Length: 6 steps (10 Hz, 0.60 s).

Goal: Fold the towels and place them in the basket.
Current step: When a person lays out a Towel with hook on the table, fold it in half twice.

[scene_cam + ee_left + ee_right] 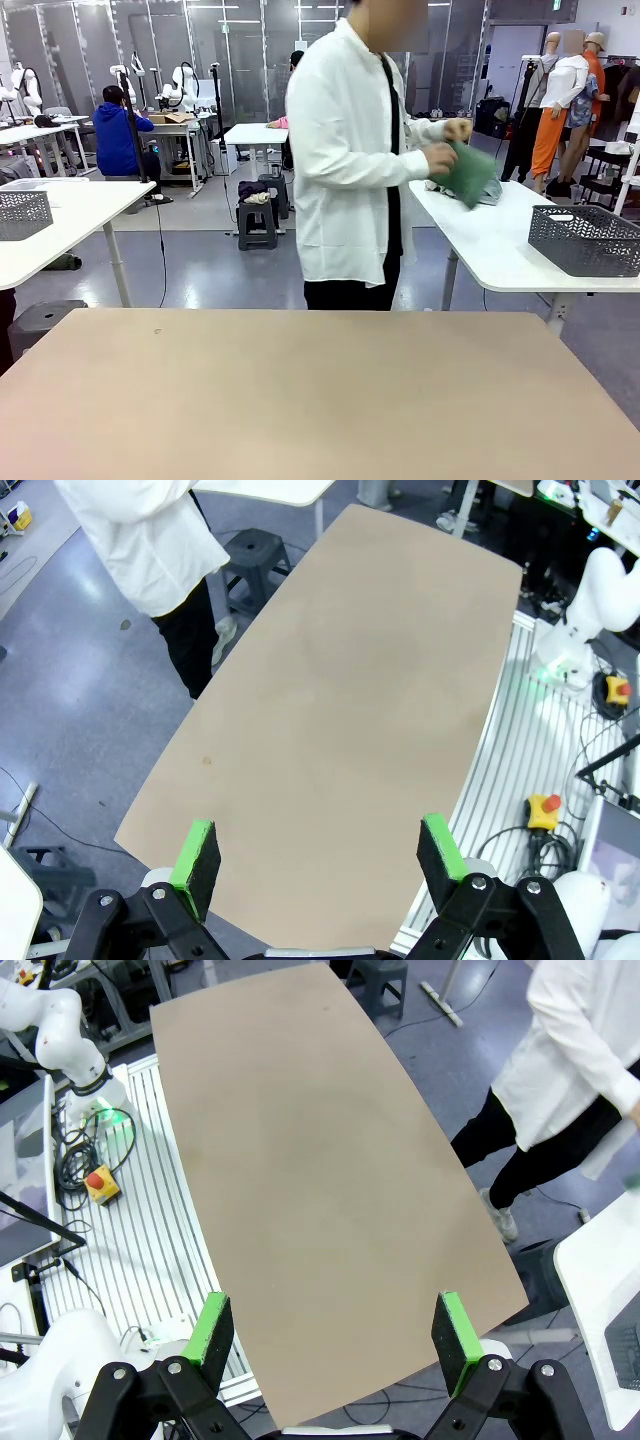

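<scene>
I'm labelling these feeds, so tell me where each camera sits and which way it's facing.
Front view: fixed at the robot's side, looking across the tan table at the person holding a green towel at a white side table.
Left wrist view: above the table, looking down; open left gripper at the bottom edge.
Right wrist view: likewise above it, open right gripper at the bottom.
Both wrist views share the tabletop and the person.

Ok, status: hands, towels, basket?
Left hand open, right hand open, both above tan table. Green towel in person's hands at white side table. Basket sits there too.
</scene>
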Motion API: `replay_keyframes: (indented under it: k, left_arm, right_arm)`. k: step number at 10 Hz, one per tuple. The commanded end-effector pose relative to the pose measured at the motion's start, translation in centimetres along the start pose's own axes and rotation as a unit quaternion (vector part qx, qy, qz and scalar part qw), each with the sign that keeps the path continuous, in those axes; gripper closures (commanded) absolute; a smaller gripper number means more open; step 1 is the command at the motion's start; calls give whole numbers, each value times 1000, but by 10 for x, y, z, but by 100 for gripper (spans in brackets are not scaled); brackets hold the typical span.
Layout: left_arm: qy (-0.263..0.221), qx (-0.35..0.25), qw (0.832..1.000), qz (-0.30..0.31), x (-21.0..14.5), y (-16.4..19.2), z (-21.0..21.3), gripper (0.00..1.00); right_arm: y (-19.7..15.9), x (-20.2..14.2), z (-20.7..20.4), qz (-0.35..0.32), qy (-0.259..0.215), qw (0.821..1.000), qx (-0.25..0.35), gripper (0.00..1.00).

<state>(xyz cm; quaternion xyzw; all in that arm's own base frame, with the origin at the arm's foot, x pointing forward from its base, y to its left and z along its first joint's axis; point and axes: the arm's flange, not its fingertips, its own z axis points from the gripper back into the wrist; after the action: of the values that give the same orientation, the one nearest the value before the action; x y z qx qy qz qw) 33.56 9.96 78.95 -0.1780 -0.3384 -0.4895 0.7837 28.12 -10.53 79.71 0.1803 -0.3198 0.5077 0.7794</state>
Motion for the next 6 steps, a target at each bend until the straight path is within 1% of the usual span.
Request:
replay_keyframes:
  k: [1, 6]
  left_arm:
    - [0, 1, 1000, -1, 0, 0, 0, 0]
    - [0, 1, 1000, -1, 0, 0, 0, 0]
  right_arm:
    - [1, 1, 0, 3, -2, 1000, 0, 0]
    - [1, 1, 0, 3, -2, 1000, 0, 0]
